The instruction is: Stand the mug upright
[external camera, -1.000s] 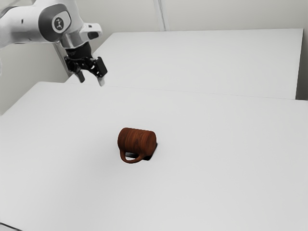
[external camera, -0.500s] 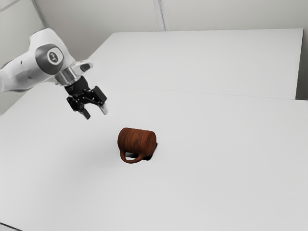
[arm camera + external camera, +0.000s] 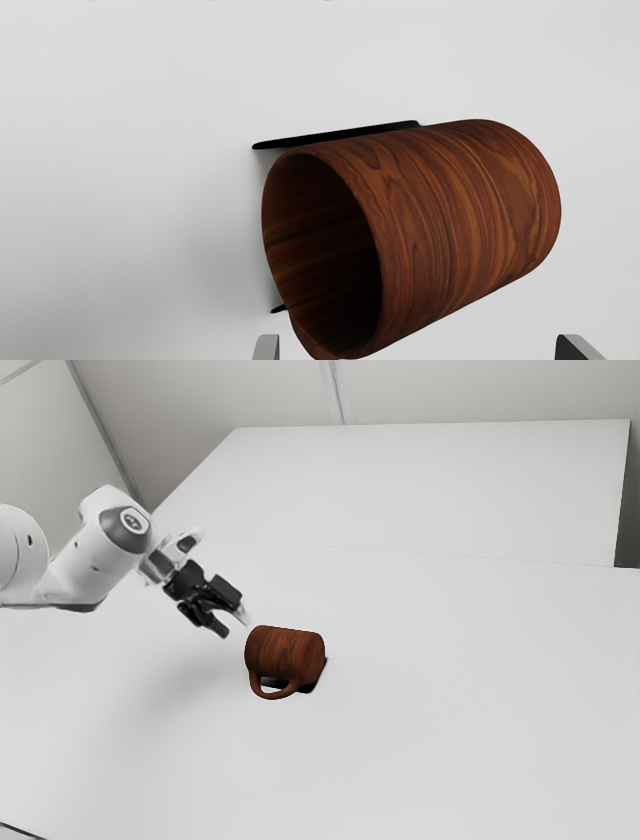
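On the white table [image 3: 450, 740] the mug [image 3: 285, 652] is lying on its side, mouth facing the exterior view's left, so it's not upright and the whole grab-and-tip-it-up part looks like what's left. My gripper [image 3: 234, 627] is right near that open end with its fingers spread wide, holding nothing, and no contact with the mug that I can make out
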